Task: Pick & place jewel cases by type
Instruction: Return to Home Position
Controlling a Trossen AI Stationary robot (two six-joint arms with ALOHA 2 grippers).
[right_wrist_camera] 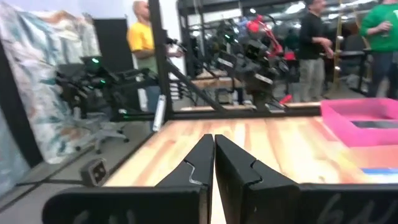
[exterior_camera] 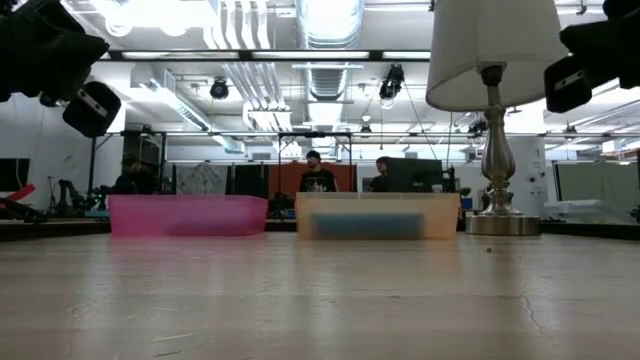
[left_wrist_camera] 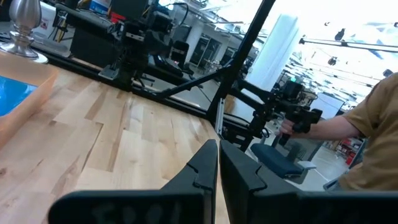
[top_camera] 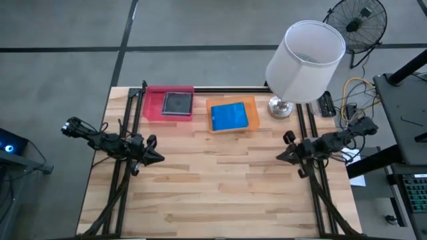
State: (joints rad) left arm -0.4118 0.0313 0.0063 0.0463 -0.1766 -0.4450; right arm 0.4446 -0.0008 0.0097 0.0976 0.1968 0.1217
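Left gripper (top_camera: 155, 157), fingers together, hangs nearer the black jewel case (top_camera: 177, 103) in the pink tray (top_camera: 152, 105) than the right gripper (top_camera: 280, 156), likewise closed.

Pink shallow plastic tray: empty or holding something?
Holding something: a dark glossy square jewel case lies flat inside the pink shallow plastic tray, per the high view.
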